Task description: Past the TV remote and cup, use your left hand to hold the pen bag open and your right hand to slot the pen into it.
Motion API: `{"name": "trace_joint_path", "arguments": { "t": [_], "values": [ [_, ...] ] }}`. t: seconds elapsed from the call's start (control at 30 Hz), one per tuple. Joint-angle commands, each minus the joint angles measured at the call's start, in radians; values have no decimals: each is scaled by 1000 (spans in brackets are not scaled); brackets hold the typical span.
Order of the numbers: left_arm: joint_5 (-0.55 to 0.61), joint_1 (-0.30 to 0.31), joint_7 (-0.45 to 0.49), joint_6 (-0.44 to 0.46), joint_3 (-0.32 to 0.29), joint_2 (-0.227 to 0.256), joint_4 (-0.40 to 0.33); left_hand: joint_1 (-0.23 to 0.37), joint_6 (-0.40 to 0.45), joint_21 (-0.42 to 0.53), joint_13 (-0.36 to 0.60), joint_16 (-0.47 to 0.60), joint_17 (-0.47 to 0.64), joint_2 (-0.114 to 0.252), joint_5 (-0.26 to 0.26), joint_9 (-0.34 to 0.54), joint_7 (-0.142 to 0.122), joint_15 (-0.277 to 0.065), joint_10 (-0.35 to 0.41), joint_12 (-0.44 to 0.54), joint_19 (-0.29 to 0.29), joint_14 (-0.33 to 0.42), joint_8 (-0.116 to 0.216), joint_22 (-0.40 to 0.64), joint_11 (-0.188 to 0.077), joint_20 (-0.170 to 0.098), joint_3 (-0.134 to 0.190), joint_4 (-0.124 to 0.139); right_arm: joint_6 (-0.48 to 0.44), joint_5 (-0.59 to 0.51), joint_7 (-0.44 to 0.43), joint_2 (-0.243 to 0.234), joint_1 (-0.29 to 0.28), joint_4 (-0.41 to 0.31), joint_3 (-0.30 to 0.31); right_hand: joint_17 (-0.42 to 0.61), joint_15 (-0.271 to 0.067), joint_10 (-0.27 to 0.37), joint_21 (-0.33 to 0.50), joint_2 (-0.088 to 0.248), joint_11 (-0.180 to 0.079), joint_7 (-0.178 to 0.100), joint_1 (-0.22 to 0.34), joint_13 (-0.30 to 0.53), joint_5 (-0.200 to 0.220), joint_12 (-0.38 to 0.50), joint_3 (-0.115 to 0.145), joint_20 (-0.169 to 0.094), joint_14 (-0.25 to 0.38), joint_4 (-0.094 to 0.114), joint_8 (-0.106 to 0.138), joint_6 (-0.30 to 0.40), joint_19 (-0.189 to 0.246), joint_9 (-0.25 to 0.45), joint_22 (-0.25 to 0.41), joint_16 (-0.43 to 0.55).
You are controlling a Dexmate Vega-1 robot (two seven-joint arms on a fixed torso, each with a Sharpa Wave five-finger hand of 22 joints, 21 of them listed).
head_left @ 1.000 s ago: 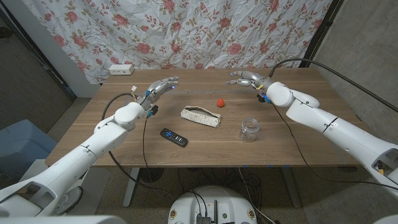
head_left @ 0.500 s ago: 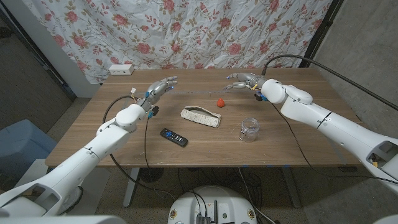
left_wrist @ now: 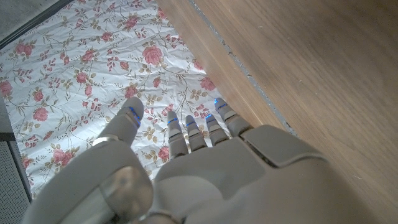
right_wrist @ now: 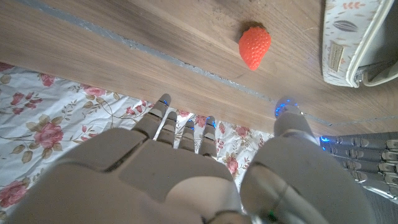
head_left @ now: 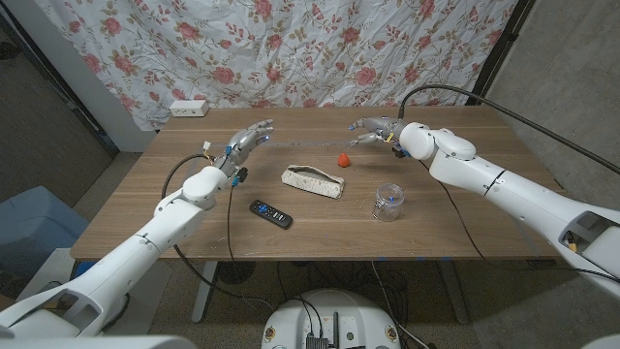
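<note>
1. Nearest the robot on the wooden table [head_left: 320, 237] lies a flat black TV remote [head_left: 271, 213] with coloured buttons, and to its right stands a clear ribbed cup [head_left: 388, 202].
2. Just past them, mid-table, the pen bag [head_left: 313, 181] lies on its side: pale patterned fabric, oblong, soft-edged. No pen can be made out.
3. Farther back sits a small red strawberry-shaped thing [head_left: 343, 159], apart from the bag.
4. The left hand [head_left: 247, 141] hovers beyond the remote, fingers spread, holding nothing.
5. The right hand [head_left: 373, 128] hovers behind the strawberry, fingers apart and empty.
6. A white power strip [head_left: 188, 109] rests at the far-left corner, before a rose-printed curtain [head_left: 291, 48].
</note>
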Motion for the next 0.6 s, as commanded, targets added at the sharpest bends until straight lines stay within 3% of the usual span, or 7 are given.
{"name": "trace_joint_path", "arguments": {
  "t": [0.03, 0.6],
  "values": [
    [-5, 0, 15, -15, 2, -20, 28, 11, -2, 0, 3, -3, 4, 4, -6, 4, 5, -48, 11, -2, 7, 10, -2, 2, -1, -6, -5, -2, -15, -72, 115, 32, 63, 37, -57, 2, 14, -28, 1, 1, 6, -4, 37, 6, 3, -5, 15, 7, -15, -2, 7, 1, -1, 6, 3, 2],
    [-3, 2, 33, -47, 6, -47, 59, 16, 3, 0, 3, -2, 4, 6, -5, 4, 1, -48, 18, -1, 10, 13, 0, 2, -3, -5, -13, -1, -14, -132, 220, 80, 126, 98, -115, 4, 35, -77, 3, -6, 28, -19, 106, 8, 5, -6, 35, 19, -43, 0, 23, 7, -9, 18, 3, 0]
  ]
}}
